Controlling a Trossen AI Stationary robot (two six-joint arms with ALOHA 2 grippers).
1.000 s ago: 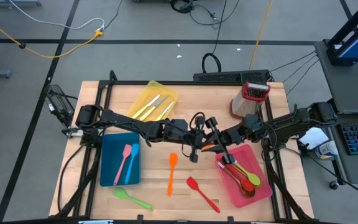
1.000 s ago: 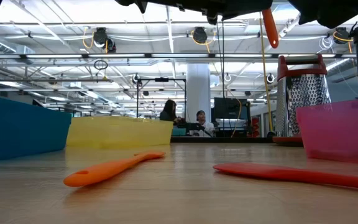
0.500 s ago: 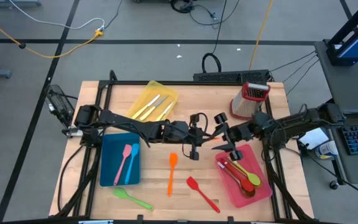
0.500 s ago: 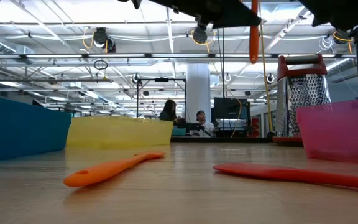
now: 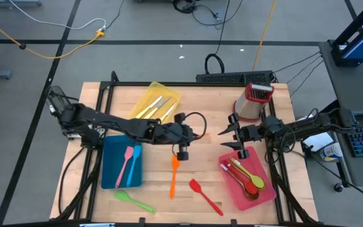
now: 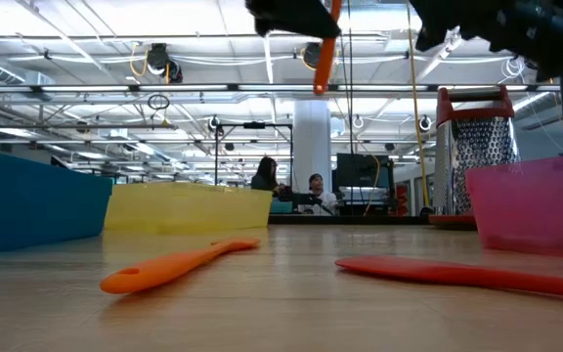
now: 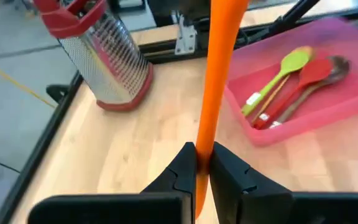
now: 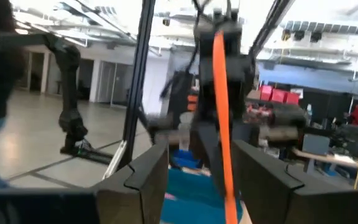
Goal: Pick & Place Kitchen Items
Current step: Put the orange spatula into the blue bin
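Arms meet mid-table, both raised off the wood. Left gripper [image 7: 202, 163], arm stretched high across from left edge, is clamped on orange utensil [image 7: 219, 81], held in air w/ handle pointing toward right arm. Right gripper [image 5: 234, 135], fingers spread & empty, sits just beside pink tray [image 5: 266, 192], near grater [image 5: 253, 101].

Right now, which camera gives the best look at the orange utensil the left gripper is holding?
The left wrist view: the orange utensil runs up from the shut left gripper, large and clear. The right wrist view shows it farther off, the low view only its hanging end, and the high view just a sliver.
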